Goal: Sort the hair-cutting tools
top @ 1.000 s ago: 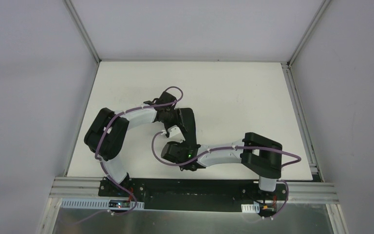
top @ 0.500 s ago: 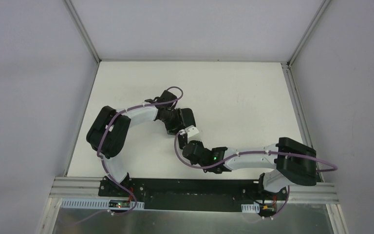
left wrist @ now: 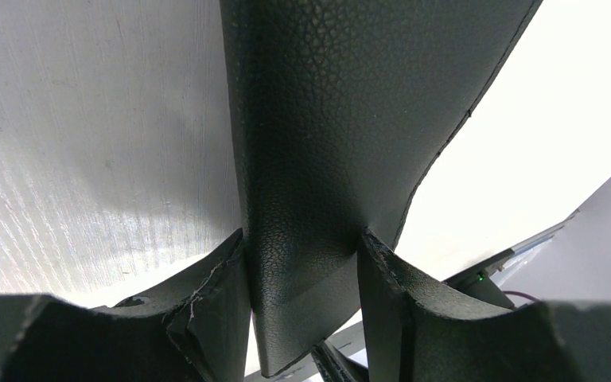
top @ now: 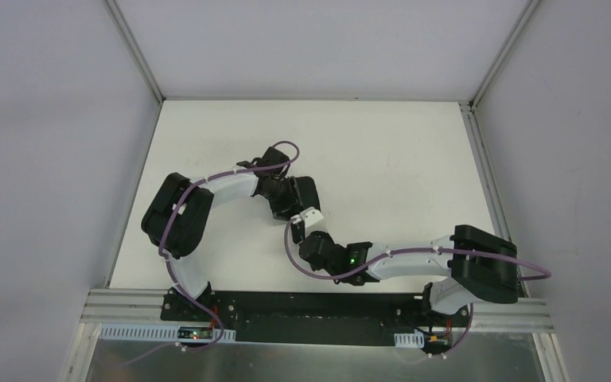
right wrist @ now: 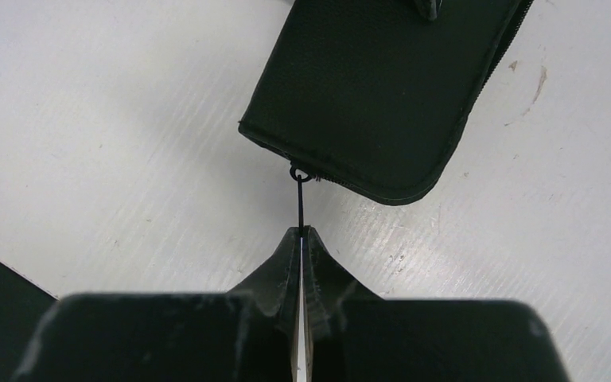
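Note:
No hair-cutting tools show in any view. A flat black zip case (top: 308, 189) lies mid-table. My left gripper (left wrist: 301, 240) is shut on one edge of the case (left wrist: 350, 119), and its textured skin fills the space between both fingers. My right gripper (right wrist: 301, 232) is shut on the thin zipper pull (right wrist: 299, 199), which runs taut to the near corner of the case (right wrist: 382, 87). From above, the left gripper (top: 289, 200) and the right gripper (top: 311, 216) sit close together at the case's near end.
The white table (top: 398, 159) is walled by grey panels on three sides. A black base strip (top: 310, 306) runs along the near edge. The right arm's elbow (top: 485, 267) sits near the table's right front corner.
The right arm has swung to the right, and its gripper has moved right and slightly nearer along the case's end with the zipper pull in it. The left arm has barely moved.

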`<state>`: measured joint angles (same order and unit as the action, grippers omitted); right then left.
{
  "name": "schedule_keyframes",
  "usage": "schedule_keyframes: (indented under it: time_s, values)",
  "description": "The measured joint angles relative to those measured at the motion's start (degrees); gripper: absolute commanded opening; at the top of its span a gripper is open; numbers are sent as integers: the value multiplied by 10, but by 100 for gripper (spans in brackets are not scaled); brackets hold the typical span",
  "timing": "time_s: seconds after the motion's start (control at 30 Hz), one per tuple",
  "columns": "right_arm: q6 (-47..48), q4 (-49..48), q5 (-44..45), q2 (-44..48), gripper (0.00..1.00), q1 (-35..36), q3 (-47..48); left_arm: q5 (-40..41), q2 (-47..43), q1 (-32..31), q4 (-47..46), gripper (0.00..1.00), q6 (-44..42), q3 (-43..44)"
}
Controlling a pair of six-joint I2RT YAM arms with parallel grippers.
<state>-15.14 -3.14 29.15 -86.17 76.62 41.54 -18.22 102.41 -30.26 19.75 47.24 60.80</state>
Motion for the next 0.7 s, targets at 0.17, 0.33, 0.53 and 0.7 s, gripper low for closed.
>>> schedule_keyframes:
  time_s: [0.17,0.33,0.53,0.7]
  values:
    - [-19,3,9,1,0,0,-10,-1,0,3,0,27,-2,0]
    - [-81,34,22,10,0,-9,-29,-4,0,4,0,27,-8,0]
    - [-134,96,25,23,27,-21,-34,-8,2,15,-1,27,-30,0]
    - [-128,99,4,29,61,-22,-33,-9,2,15,-2,27,-32,0]
